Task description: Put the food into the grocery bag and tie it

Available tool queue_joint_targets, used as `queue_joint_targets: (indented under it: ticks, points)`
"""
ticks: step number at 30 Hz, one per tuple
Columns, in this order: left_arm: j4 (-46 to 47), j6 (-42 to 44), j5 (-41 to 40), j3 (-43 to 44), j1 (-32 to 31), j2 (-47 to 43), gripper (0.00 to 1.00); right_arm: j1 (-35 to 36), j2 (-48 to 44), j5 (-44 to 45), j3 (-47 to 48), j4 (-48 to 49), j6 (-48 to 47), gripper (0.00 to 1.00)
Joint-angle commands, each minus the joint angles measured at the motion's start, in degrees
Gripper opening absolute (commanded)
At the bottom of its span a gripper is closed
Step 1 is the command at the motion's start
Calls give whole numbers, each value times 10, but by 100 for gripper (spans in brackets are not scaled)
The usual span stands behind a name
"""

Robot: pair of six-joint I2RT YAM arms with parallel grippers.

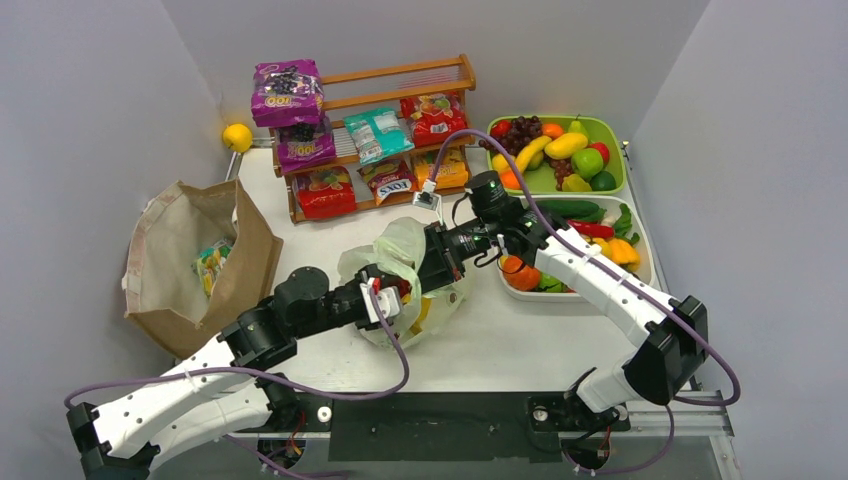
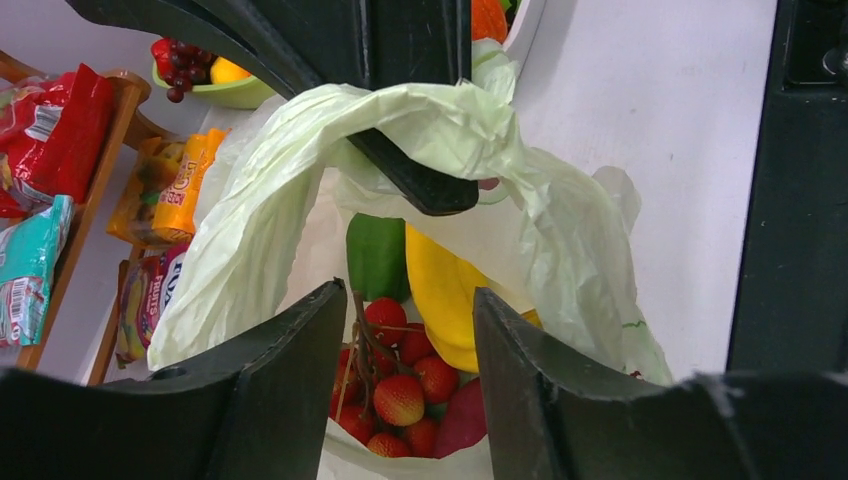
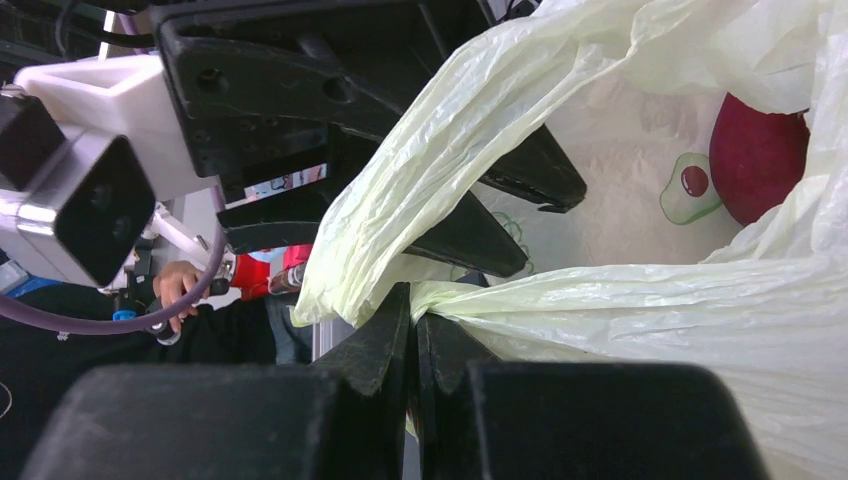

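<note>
Check the left claw (image 2: 408, 296): you will find its jaws apart over the bag (image 2: 262, 208), which sits on the bench (image 1: 490, 345) with food (image 2: 400, 396) inside. The right claw (image 3: 412, 312) is clamped on the bag.

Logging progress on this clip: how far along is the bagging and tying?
Done: red berries, yellow banana and green piece lie inside the pale green plastic carrier bag. In hand: right gripper pinches a loop handle; left gripper open over the mouth. Left: no knot visible.
</note>
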Motion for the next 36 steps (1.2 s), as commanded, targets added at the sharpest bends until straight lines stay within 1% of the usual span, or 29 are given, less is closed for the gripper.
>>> queue_joint_targets:
  ticks: [1, 6, 7, 9, 18, 29, 31, 36]
  points:
    - [94, 24, -1, -20, -3, -2, 49, 0, -4, -27, 10, 11, -20, 0]
    - [131, 41, -6, -41, -3, -4, 56, -2, -6, -29, 2, 11, -26, 0]
    - [141, 49, -5, -51, -3, -9, 64, -3, -5, -28, 2, 11, -26, 0]
    - [171, 53, -4, -63, -3, -13, 68, -3, -5, -28, -1, 11, -27, 0]
    - [255, 56, 17, -85, -3, -2, 68, -1, -10, -30, -12, 11, -26, 0]
    - [349, 49, 50, -99, -2, 36, 68, -2, -19, -28, -18, 12, -23, 0]
    - [363, 44, 57, -101, -2, 40, 68, -1, -23, -29, -20, 11, -22, 0]
    - [386, 37, 74, -101, -2, 49, 62, -1, -29, -29, -26, 11, -21, 0]
